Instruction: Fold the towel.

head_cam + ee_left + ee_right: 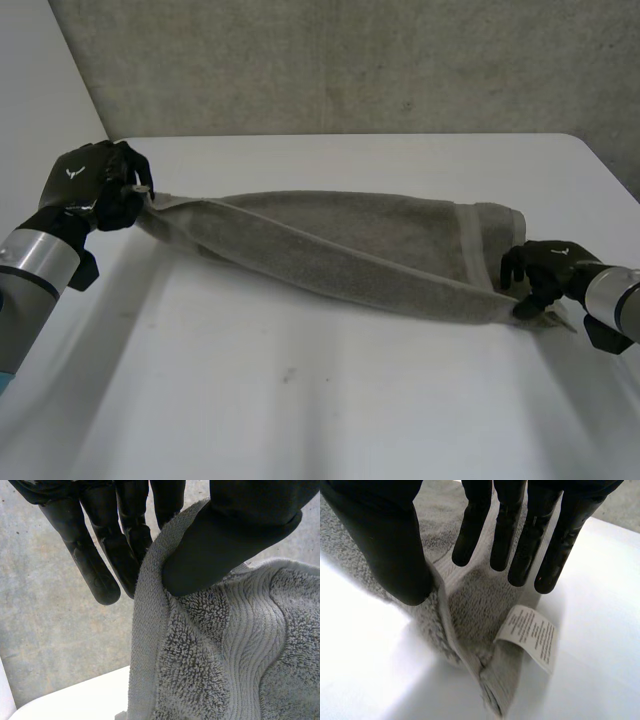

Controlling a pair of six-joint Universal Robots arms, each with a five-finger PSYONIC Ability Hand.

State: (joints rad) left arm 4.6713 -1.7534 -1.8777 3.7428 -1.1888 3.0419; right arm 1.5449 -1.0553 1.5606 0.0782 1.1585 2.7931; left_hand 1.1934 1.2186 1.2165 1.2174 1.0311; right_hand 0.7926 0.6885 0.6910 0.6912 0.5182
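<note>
A grey towel stretches in a long, loosely folded band across the white table. My left hand holds its left end raised off the table. In the left wrist view my left hand presses its thumb on the towel's hem, pinching it against the fingers. My right hand is low at the towel's right end. In the right wrist view my right hand has its straight fingers spread away from the thumb. Below them the towel's corner lies on the table with its white label.
A grey wall rises behind the table's far edge. The table's right edge runs close to my right arm. Bare tabletop lies in front of the towel.
</note>
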